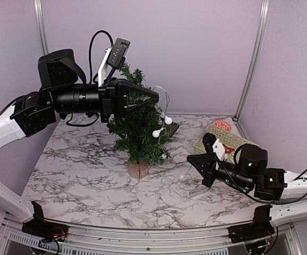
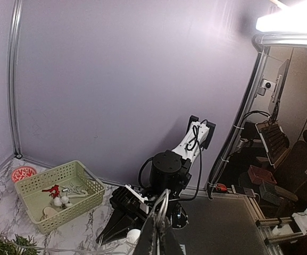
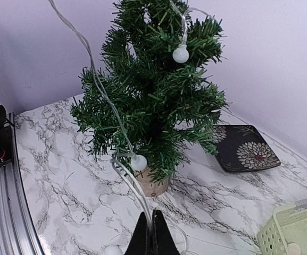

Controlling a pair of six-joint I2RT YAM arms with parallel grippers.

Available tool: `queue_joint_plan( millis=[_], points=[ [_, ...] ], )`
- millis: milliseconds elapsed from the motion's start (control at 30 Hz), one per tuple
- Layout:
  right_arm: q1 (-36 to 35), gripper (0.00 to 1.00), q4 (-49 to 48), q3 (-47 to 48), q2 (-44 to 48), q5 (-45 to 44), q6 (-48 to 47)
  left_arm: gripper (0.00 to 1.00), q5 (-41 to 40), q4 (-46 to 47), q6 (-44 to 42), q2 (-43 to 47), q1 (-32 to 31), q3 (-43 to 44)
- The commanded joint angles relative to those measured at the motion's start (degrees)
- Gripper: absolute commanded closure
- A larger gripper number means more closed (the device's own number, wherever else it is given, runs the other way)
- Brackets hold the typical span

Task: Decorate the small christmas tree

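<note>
Can see a small christmas tree [image 1: 138,127]: dark green, bristly, on a thin trunk with a round wood base [image 1: 138,169]; stands straight up near the middle of the table [image 1: 73,180], a bit toward the back; wears a light string [image 1: 156,133] with round white bulbs, hanging down its right side.

Up by the tree top, squeezed fully closed on the thin wire of the light string with the left gripper [image 1: 157,98]; low down, right of the tree, pinched on the same wire with the right gripper [image 3: 152,234], jaws tight together.

Underneath, white marble with grey veins; at the back right, a pale green basket [image 2: 73,204] with small ornaments inside; near it, behind the tree, a dark plate [image 3: 243,149] with a flower pattern; all around, plain purple walls [image 1: 196,48] and metal corner posts.
</note>
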State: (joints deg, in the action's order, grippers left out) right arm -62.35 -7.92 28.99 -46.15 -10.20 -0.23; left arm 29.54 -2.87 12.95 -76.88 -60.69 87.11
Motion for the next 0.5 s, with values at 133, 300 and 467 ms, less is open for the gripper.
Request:
queue_joint_plan(
  millis=[133, 300, 467],
  points=[
    [0.60, 1.00, 0.52, 0.86, 3.20, -1.30, -2.25, 1.00, -2.65, -1.86, 1.83, 8.07, -0.16, -9.95],
    [1.38, 1.00, 2.32, 3.52, 3.47, -2.27, -4.42, 1.00, -10.98, 0.40, 4.08, 14.64, 2.67, -15.04],
    [4.31, 1.00, 5.45, 11.52, 3.27, -2.74, -8.60, 1.00, -21.51, 2.31, 5.68, 17.74, 7.48, -17.52]
  ],
)
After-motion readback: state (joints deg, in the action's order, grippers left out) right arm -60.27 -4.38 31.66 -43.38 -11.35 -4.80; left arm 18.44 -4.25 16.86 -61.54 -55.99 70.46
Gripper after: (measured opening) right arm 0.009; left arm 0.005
